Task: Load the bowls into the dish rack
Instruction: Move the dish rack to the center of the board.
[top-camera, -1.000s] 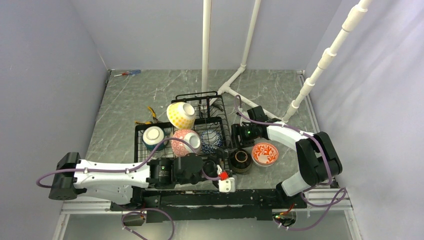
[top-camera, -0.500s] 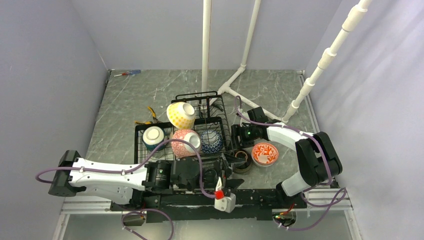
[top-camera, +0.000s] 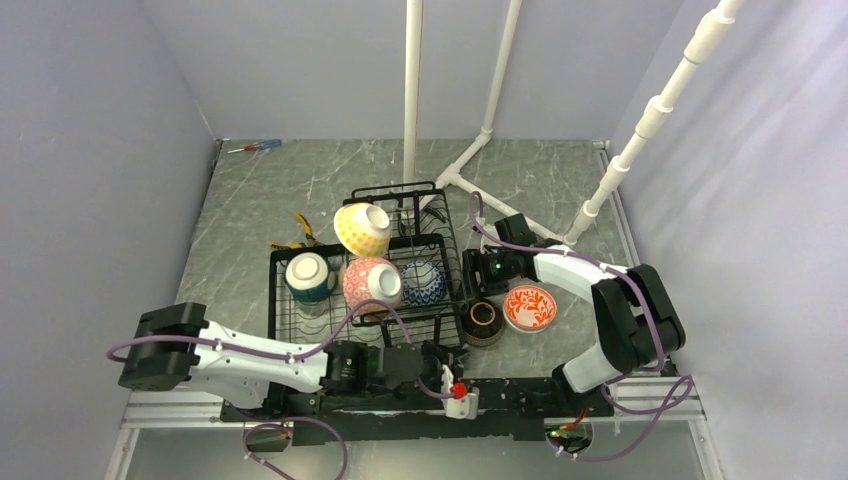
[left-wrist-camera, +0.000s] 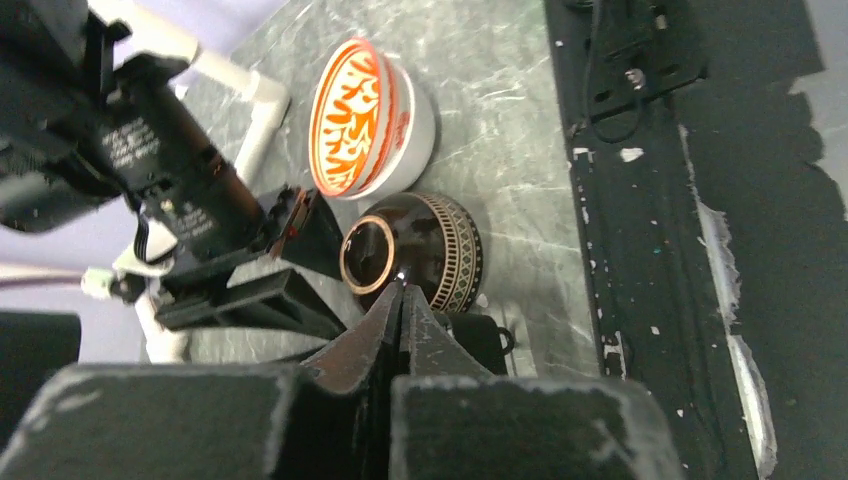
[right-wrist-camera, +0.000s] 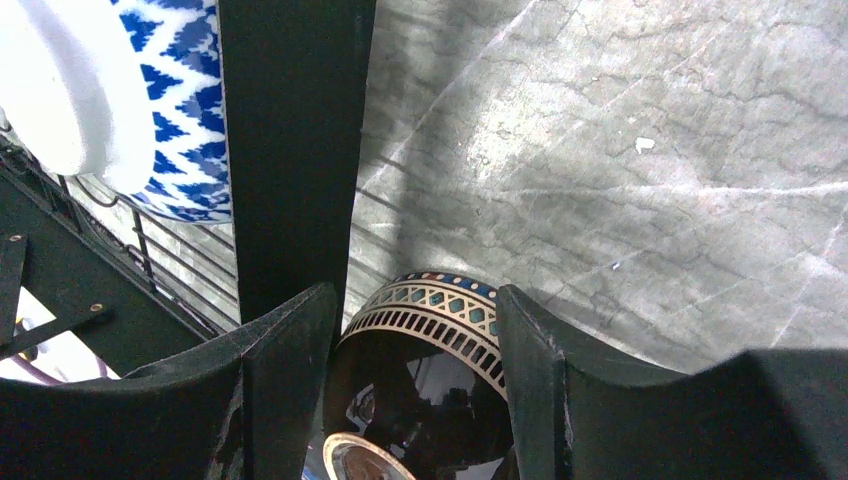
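Currently the left gripper (left-wrist-camera: 400, 292) has its jaws pressed together with nothing between them. It is held up above the near edge of the table (top-camera: 250, 190), just near of the dish rack (top-camera: 272, 300). Its tip points toward the dark banded bowl (left-wrist-camera: 435, 250). In the left wrist view the tip lies close to that bowl; contact cannot be determined.

The right gripper (right-wrist-camera: 415, 300) has its jaws apart. It reaches in from the far side, and the right wrist view shows one finger on each side of the dark banded bowl. Whether the fingers press on the bowl cannot be determined.

Bowl positions:
- Dark banded bowl: on the table, foot ring uppermost, just right of the rack's near right corner.
- Orange-patterned bowl (top-camera: 530, 307): on the table, opening up, just beside the dark banded bowl on its right.
- Teal bowl (top-camera: 307, 275): in the rack, left part.
- Pink-red patterned bowl (top-camera: 372, 283): in the rack, centre, tilted.
- Blue-white zigzag bowl (top-camera: 423, 282): in the rack, right part.
- Yellow dotted bowl (top-camera: 361, 229): tilted at the rack's far side, by the smaller basket.

A screwdriver (top-camera: 255, 146) lies at the far left corner of the table.
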